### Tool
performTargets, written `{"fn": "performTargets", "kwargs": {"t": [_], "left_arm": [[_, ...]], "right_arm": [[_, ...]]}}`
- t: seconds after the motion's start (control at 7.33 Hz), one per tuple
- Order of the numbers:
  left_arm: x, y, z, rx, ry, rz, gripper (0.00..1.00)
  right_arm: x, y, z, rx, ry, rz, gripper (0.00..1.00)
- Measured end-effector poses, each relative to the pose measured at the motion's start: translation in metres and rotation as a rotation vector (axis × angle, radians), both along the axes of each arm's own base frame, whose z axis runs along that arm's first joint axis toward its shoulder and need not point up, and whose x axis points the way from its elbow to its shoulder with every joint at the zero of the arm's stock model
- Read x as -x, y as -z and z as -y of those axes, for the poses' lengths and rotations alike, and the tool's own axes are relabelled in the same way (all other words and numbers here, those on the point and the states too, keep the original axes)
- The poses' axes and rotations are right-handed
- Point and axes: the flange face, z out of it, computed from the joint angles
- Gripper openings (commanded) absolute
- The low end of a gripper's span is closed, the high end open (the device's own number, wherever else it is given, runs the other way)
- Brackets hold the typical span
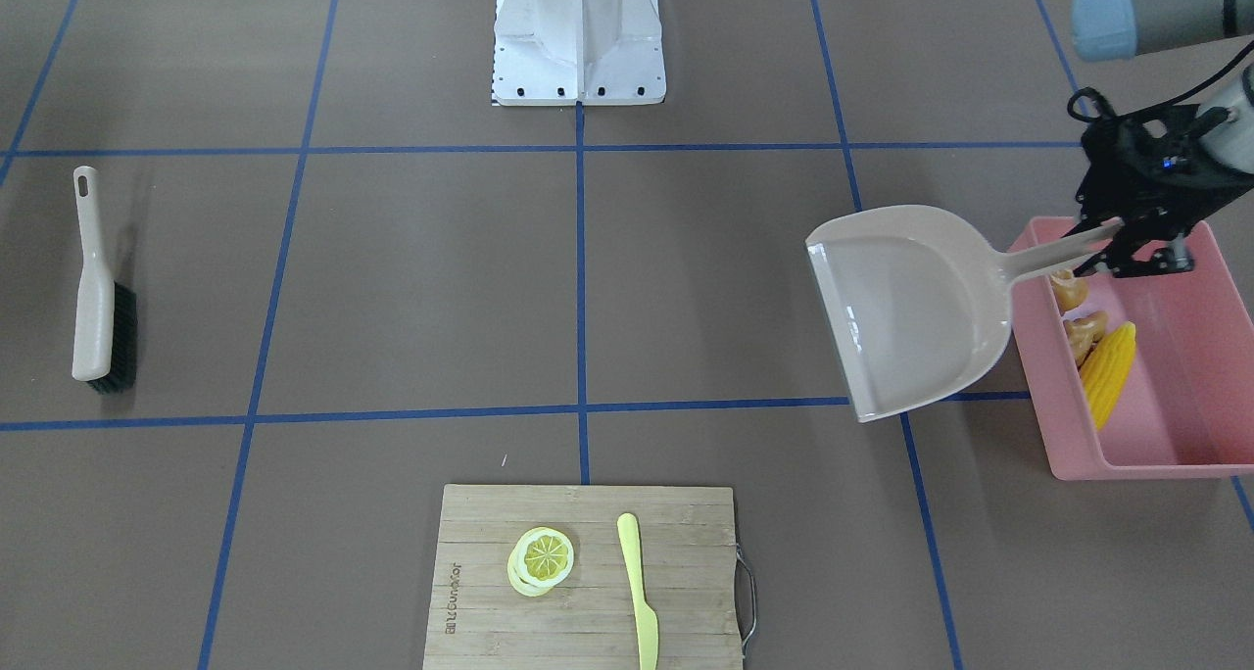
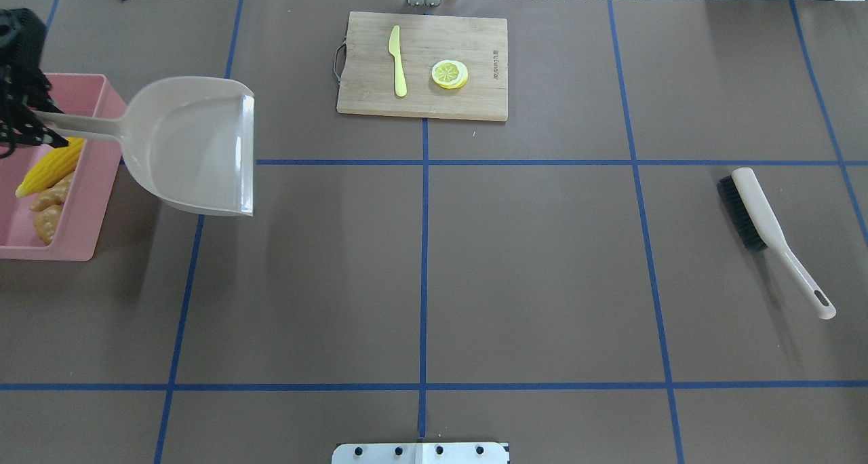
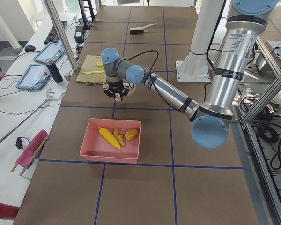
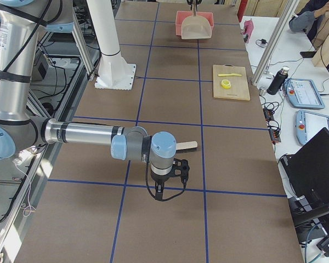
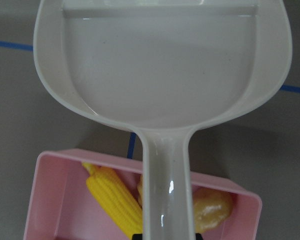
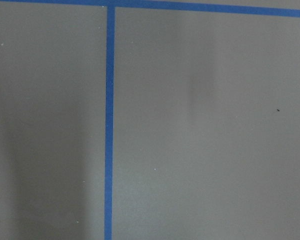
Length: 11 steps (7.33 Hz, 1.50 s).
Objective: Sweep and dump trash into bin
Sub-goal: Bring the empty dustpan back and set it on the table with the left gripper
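All three bits of trash sit in the pink bin (image 1: 1146, 469), bunched along one wall: bumpy yellow corn cob (image 1: 1110, 371), knobbly tan ginger piece (image 1: 1083, 335), smooth tan potato lump (image 1: 1066, 288). The left gripper (image 1: 1112, 247) is clamped on the beige dustpan (image 1: 911, 308) handle, right above the bin. The right gripper (image 4: 165, 193): wide open.

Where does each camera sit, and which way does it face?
Front-facing: across the table, facing the robot's base; left gripper holds the dustpan.
Overhead: behind the robot, looking forward and down; left gripper at edge.
Exterior left: table's left end; left arm near.
Exterior right: table's right end; right gripper near.
Left wrist: down the dustpan onto corn in the bin.
Right wrist: table and tape only.
Front-facing and overhead share the brush.
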Motion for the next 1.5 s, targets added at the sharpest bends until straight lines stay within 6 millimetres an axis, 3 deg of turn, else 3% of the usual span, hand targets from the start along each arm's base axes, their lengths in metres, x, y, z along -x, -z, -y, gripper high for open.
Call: {"fn": "performTargets", "kwargs": {"t": [0.14, 0.41, 0.82, 0.95, 1.09, 1.5], "left_arm": [[-0.044, 0.008, -0.006, 0.010, -0.017, -0.045, 0.00], [-0.109, 0.018, -0.017, 0.028, -0.032, -0.094, 0.00], [-0.153, 0.024, -0.020, 0.006, -0.066, -0.119, 0.00], [-0.160, 0.030, -0.022, -0.007, -0.073, -0.123, 0.69], [-0.167, 0.036, -0.023, -0.019, -0.078, -0.125, 0.98], [-0.176, 0.044, -0.029, -0.036, -0.074, -0.140, 0.98]], "right_arm": [[0.000, -0.002, 0.000, 0.003, 0.000, 0.000, 1.00], [0.000, -0.005, -0.001, 0.009, 0.000, 0.000, 1.00], [0.000, -0.009, -0.002, 0.019, 0.000, 0.000, 1.00], [0.000, -0.010, -0.002, 0.021, 0.000, 0.000, 1.00], [0.000, -0.012, -0.003, 0.025, 0.000, 0.001, 1.00], [0.000, -0.014, -0.003, 0.029, 0.000, 0.001, 1.00]]}}
